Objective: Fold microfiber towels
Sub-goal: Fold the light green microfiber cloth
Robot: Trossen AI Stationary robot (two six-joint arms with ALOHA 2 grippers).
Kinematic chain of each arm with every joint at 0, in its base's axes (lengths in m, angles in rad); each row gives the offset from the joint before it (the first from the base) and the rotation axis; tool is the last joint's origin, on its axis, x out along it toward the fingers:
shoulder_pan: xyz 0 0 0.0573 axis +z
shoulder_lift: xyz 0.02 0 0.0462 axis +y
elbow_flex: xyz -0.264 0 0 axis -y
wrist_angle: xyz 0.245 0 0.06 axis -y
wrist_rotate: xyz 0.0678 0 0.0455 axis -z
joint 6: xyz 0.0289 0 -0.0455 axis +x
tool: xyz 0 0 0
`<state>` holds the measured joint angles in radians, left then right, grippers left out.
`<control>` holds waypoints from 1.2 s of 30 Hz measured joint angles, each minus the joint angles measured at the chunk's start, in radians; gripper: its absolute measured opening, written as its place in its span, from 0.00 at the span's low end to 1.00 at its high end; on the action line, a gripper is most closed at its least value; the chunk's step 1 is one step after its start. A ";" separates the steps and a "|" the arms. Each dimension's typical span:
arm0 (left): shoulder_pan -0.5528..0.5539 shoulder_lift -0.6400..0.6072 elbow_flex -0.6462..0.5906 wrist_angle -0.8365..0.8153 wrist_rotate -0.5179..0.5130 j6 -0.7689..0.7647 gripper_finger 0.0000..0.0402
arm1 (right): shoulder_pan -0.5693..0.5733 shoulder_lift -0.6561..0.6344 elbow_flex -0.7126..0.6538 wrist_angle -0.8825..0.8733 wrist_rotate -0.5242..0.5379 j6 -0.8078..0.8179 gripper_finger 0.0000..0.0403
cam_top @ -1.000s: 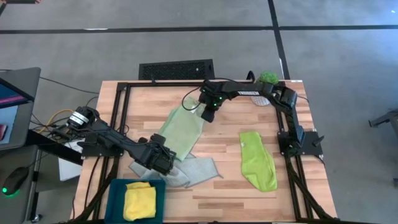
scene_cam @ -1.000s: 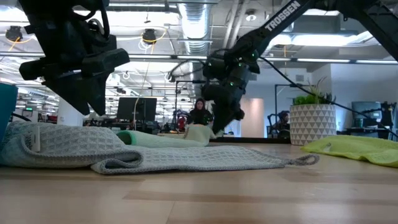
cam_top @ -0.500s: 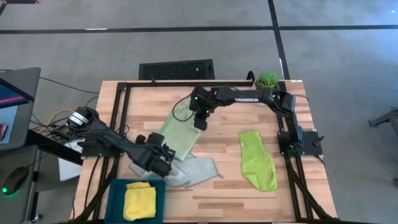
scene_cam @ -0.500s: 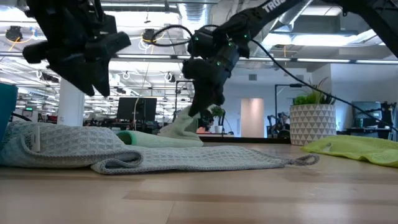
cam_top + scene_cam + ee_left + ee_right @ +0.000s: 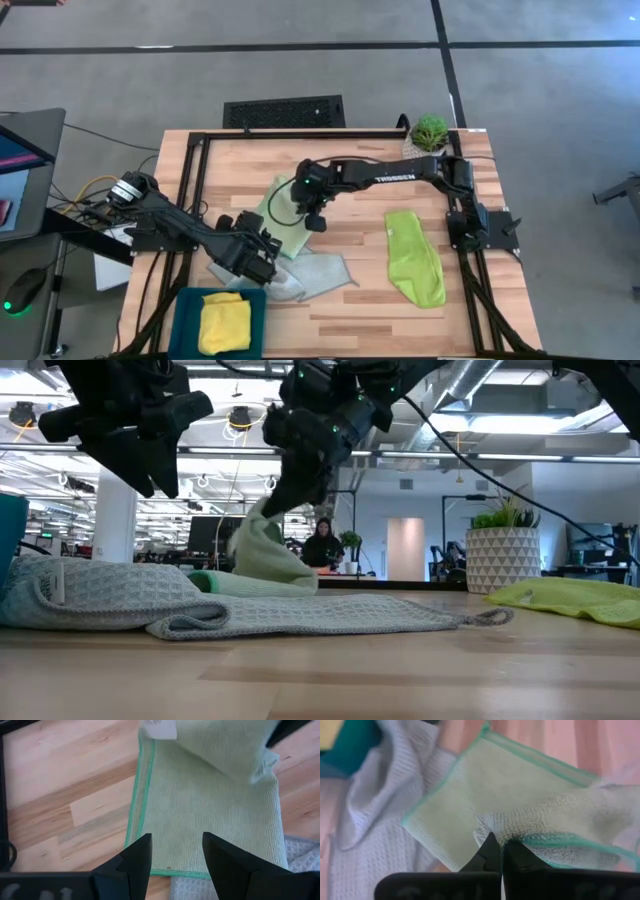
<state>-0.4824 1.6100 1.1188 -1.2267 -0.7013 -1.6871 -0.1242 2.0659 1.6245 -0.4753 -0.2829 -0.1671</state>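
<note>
The sage green towel (image 5: 285, 215), laid left of table centre with its long axis running from 1 to 7 o'clock, is pinched at its raised far edge by the right gripper (image 5: 314, 220), while the left gripper (image 5: 262, 258) is held spread at its 7 o'clock end.

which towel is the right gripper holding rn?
The sage green towel, pinched by the right gripper and lifted at one edge. The grey-green, lime and yellow ones lie untouched.

The high camera looked down at a slant on the whole table (image 5: 360, 300). The low camera sat at tabletop height, facing level across it. Both wrist cameras looked closely down on the sage green towel (image 5: 210, 815), which all views shared.
</note>
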 joint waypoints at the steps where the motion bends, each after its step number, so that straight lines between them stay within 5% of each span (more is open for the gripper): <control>1: 0.000 0.000 0.002 -0.002 0.000 0.000 0.42 | 0.006 0.000 0.000 0.008 0.000 -0.001 0.02; 36: 0.000 0.000 0.084 -0.150 -0.003 -0.034 0.42 | 0.142 0.097 -0.003 0.191 -0.009 -0.096 0.04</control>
<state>-0.4821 1.6096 1.2026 -1.3767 -0.7041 -1.7210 0.0179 2.1624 1.6218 -0.2840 -0.2916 -0.2630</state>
